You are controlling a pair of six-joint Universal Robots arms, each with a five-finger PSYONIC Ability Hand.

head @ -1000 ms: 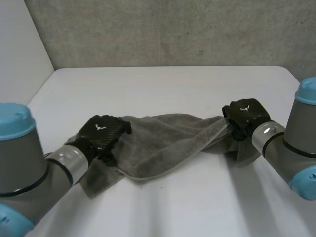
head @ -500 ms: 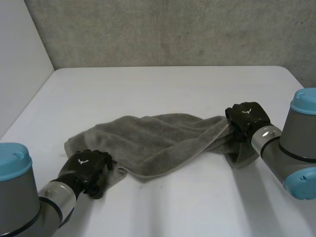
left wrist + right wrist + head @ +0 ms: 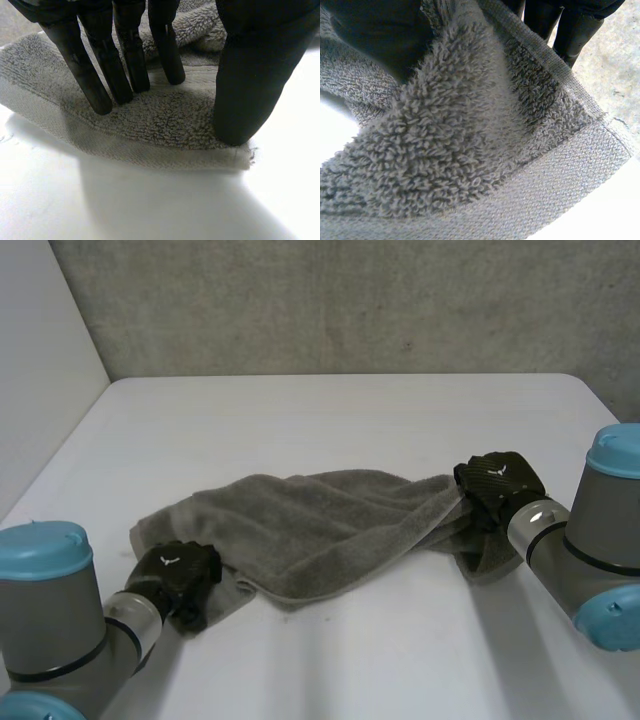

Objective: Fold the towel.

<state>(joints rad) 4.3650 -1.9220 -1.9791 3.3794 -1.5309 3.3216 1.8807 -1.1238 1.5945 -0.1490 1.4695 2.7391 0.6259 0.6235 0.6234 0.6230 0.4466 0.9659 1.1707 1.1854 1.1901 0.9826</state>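
Observation:
A grey towel [image 3: 320, 525] lies crumpled across the white table [image 3: 350, 410], stretched from left to right. My left hand [image 3: 178, 575] rests on its near left corner. In the left wrist view its straight fingers [image 3: 100, 75] and thumb [image 3: 250, 85] press their tips on the flat cloth [image 3: 165, 125], with nothing pinched between them. My right hand [image 3: 497, 485] is at the towel's right end. In the right wrist view its thumb [image 3: 375, 35] and fingers [image 3: 575, 25] clamp a hemmed corner of the towel [image 3: 470, 150], lifted off the table.
A grey wall [image 3: 350, 300] runs behind the table's far edge, and a pale panel [image 3: 40, 370] stands at the left. Bare tabletop lies beyond the towel and in front of it [image 3: 380, 660].
My left hand came off the towel's upper left part and moved down to the near left corner, leaving the cloth much as it was. The right hand has kept its hold and barely shifted.

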